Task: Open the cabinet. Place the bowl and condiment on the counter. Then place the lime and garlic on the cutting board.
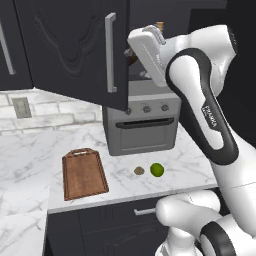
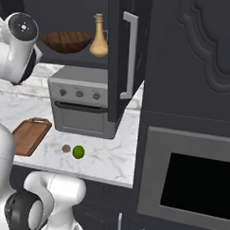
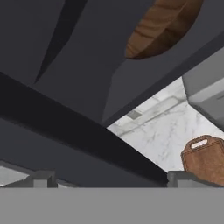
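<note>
The cabinet point(image 2: 126, 56) door is hanging wide open, edge jutting over the counter point(image 1: 30, 150). Tool point(image 3: 105, 177) is sitting released, empty, at about the height of the grainy brown bowl point(image 2: 67, 41).

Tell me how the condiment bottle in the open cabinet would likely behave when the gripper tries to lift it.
The condiment bottle stands upright beside the bowl; its bulbous base probably steadies it, but a push high on the slim neck could tip it. Its smooth, tapering surface may slip between fingers. It looks small, so likely light.
</note>
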